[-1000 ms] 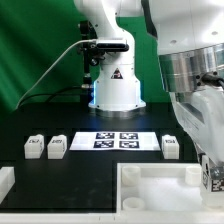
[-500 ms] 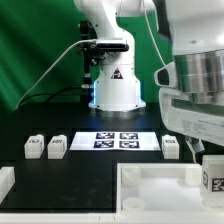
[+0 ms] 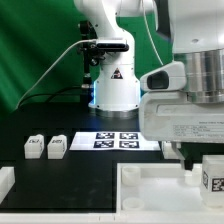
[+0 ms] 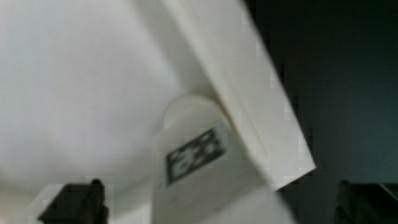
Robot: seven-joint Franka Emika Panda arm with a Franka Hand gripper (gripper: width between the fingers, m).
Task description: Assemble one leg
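Arm is being held low at the exterior view's right, pincer (image 4: 217,206) spread wide, nothing gripped. Leg (image 3: 212,178) is being seen just below the wrist, at the panel (image 3: 140,170) edge; a counter (image 3: 90,162) strip is being shown between panel and marker board (image 3: 118,139).

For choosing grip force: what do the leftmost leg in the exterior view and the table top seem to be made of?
Leftmost leg: probably hard plastic, opaque white, dull sheen, chunky moulded edges. Table: black and matte, only faint reflections; cloth or rubber mat, cannot tell.

Marker board (image 3: 117,140) — flat on black table (image 3: 85,166), green backdrop (image 3: 35,60) behind
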